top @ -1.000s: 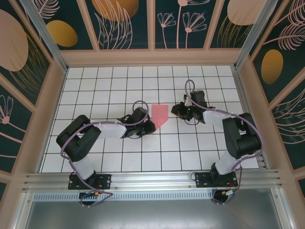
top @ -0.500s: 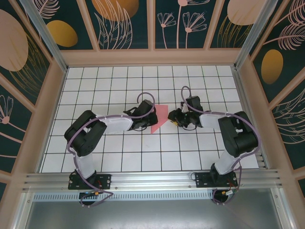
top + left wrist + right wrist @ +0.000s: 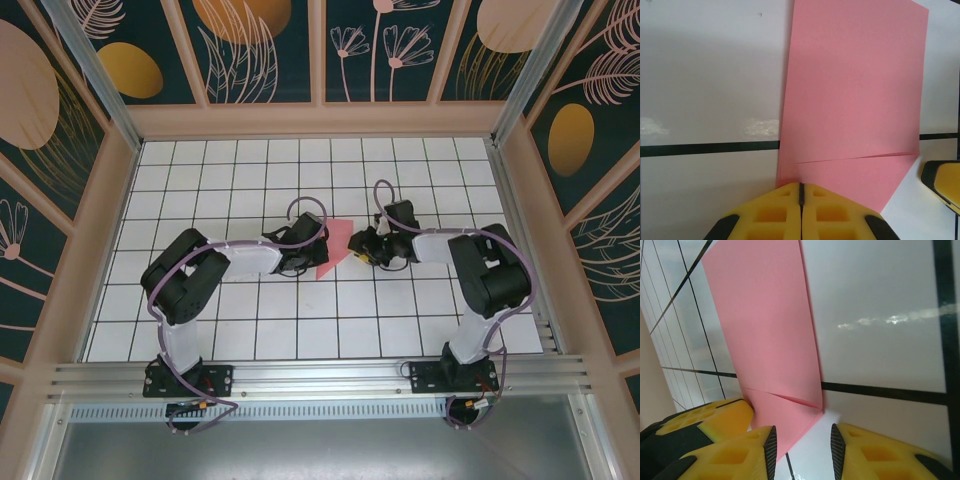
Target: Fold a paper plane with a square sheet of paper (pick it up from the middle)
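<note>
While the left gripper [image 3: 801, 192] pinches shut on the paper [image 3: 335, 248] at its folded end, likely anchoring it mid-tabletop [image 3: 200, 330], the right gripper [image 3: 802, 445] straddles the tip, fingers parted, seemingly ready to grasp.

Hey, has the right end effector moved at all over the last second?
Yes. Seen from above, the right end effector has shifted slightly towards the gridded table's near edge, staying close to the sheet of paper.

I've got a white tabletop ruled in a black grid [image 3: 250, 330]; on it, about the table's middle, lies one folded salmon-pink sheet of paper [image 3: 338, 245], pointed end towards the table's near edge
</note>
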{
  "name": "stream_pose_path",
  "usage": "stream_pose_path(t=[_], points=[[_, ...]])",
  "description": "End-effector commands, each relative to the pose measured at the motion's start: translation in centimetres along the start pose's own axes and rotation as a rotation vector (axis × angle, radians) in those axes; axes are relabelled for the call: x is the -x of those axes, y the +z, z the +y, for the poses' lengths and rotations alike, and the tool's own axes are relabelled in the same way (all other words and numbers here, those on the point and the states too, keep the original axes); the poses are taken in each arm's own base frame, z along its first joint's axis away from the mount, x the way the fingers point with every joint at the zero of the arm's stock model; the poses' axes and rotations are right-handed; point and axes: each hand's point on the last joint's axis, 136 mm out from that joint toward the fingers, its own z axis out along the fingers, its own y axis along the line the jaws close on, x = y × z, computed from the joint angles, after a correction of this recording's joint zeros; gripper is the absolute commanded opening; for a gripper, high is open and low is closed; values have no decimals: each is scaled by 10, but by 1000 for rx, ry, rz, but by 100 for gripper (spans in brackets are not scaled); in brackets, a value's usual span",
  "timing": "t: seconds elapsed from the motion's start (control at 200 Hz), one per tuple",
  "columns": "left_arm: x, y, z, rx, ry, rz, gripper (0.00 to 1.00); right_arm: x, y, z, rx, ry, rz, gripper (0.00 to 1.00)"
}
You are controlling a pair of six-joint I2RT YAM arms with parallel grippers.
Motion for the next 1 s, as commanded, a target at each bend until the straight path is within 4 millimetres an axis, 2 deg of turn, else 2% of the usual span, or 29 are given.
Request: stream_pose_path(t=[0.0,0.235,0.59,0.871,0.996], points=[[-5,5,12,41,-3,13,9,4,6,12,37,-19,7,37],[-9,5,14,34,-7,21,10,5,9,14,49,-12,13,35],[-11,7,14,33,-5,31,10,5,6,28,110,-11,12,31],[-11,6,16,36,-11,27,11,22,-7,-5,-111,79,-91,31],[-12,6,15,33,-7,32,11,22,-4,-8,-119,94,-79,31]])
